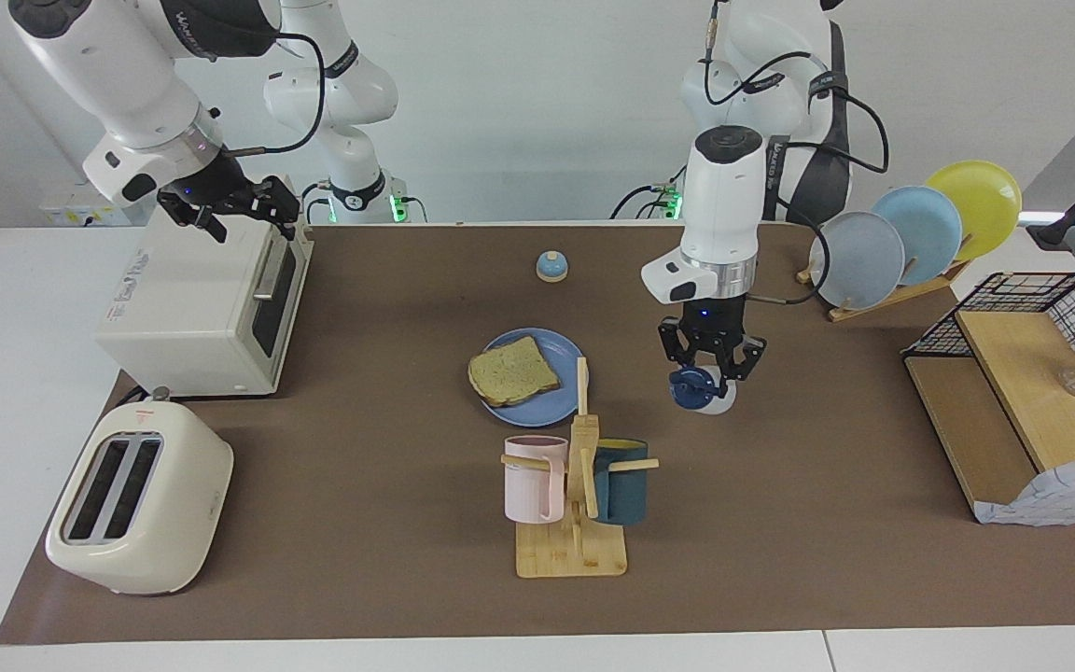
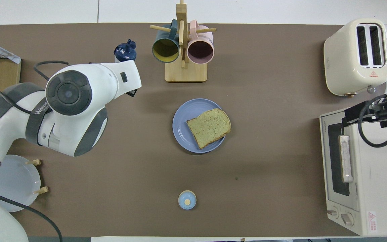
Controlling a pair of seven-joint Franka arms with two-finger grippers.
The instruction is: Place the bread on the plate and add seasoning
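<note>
The bread (image 1: 512, 370) (image 2: 209, 127) lies flat on the blue plate (image 1: 537, 411) (image 2: 181, 124) in the middle of the mat. My left gripper (image 1: 710, 366) points down at a slant over the mat, beside the plate toward the left arm's end, and is shut on the seasoning (image 1: 698, 390) (image 2: 125, 51). The bottle's navy cap points away from the robots. In the overhead view the arm's wrist hides the bottle's body and the fingers. My right gripper (image 1: 231, 207) (image 2: 368, 114) waits open over the toaster oven with nothing in it.
A wooden mug rack (image 1: 575, 523) (image 2: 185, 72) with two mugs stands just farther from the robots than the plate. A small bell (image 1: 551, 266) (image 2: 187, 199) sits nearer. Toaster oven (image 1: 202, 299) and toaster (image 1: 136, 499) stand at the right arm's end; plate rack (image 1: 911, 233) and wire basket (image 1: 1023, 401) at the left arm's.
</note>
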